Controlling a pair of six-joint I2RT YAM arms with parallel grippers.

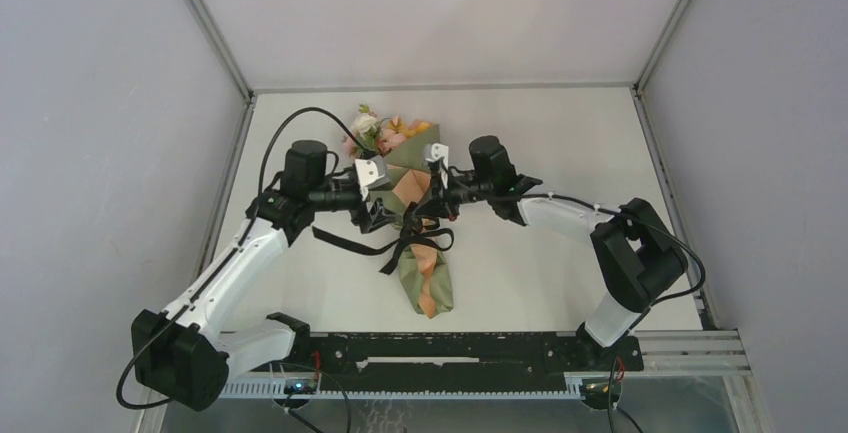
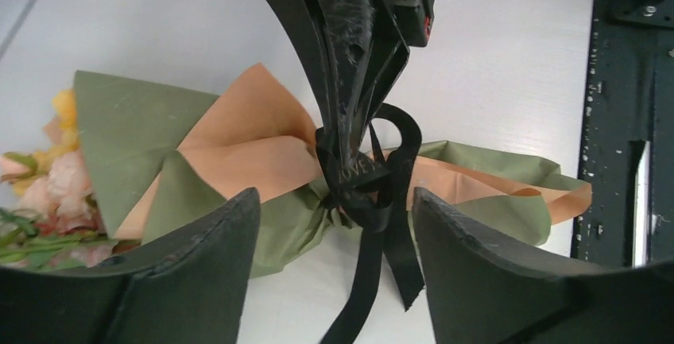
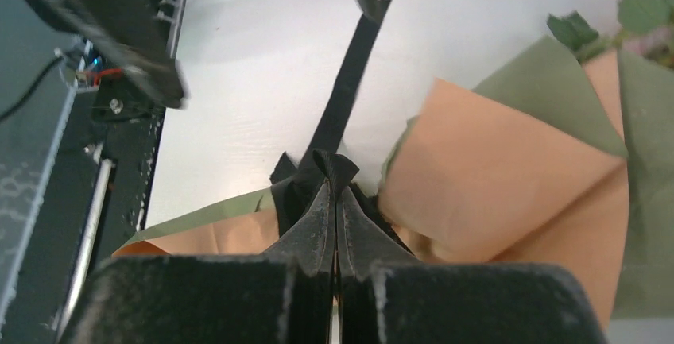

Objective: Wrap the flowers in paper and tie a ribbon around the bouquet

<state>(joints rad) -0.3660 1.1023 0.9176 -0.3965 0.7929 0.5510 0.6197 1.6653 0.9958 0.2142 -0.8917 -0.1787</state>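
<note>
I am viewing the white bench (image 1: 560,143) from above. Pale walls (image 1: 100,153) are closing it in on the left, right and far sides, and a black rail (image 1: 450,348) is running along the near edge. Bare surface is showing widely to the right of centre and along the far edge, and more narrowly on the left.

The left arm (image 1: 240,253) is stretching up from the near left corner, and the right arm (image 1: 600,223) is folding sharply at its elbow. Both wrists are turning inward, meeting over the middle.

The bouquet (image 1: 428,278) is lying in the centre of the bench, its tapered end pointing toward the rail and well apart from every wall. The flowers (image 1: 385,133) are spilling from its wide far end.

The black ribbon (image 2: 400,260) is cinching the paper at the waist, with loose tails trailing onto the bench toward the left.

The right pincer (image 3: 332,195) is pressing fully closed, pinching a loop of the ribbon at the knot. The left pincer (image 2: 334,197) is standing wide, one finger on each side of the knot, gripping nothing.
</note>
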